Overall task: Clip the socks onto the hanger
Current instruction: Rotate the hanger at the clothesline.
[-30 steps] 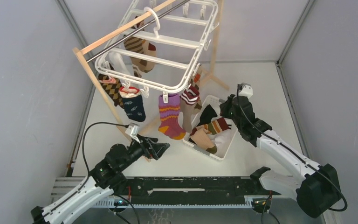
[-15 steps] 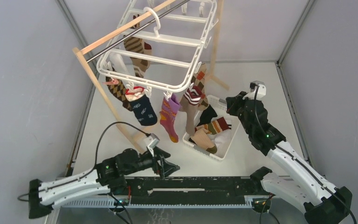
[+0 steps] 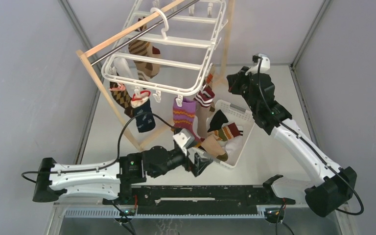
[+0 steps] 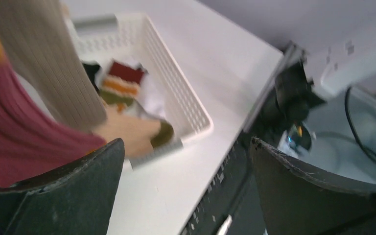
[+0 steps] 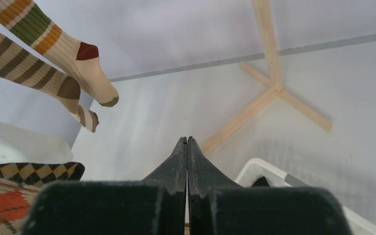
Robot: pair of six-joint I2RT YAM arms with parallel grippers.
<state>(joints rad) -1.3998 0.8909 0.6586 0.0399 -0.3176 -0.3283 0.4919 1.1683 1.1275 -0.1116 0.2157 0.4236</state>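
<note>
Top: left pincer (image 3: 201, 164) wide open, empty; basket (image 3: 241, 111) w/ loose socks (image 3: 229, 132) just ahead, prob next pick. Hanger (image 3: 171, 62) above. Left wrist: basket beyond fingers (image 4: 68, 196). Right wrist: right pincer (image 5: 186, 140) shut, hung socks up-left, still moving.

Wooden stand (image 3: 108, 94) with a metal rod (image 3: 127, 42) — white slotted basket (image 3: 242, 142) on the table (image 3: 103, 142) near its foot.
</note>
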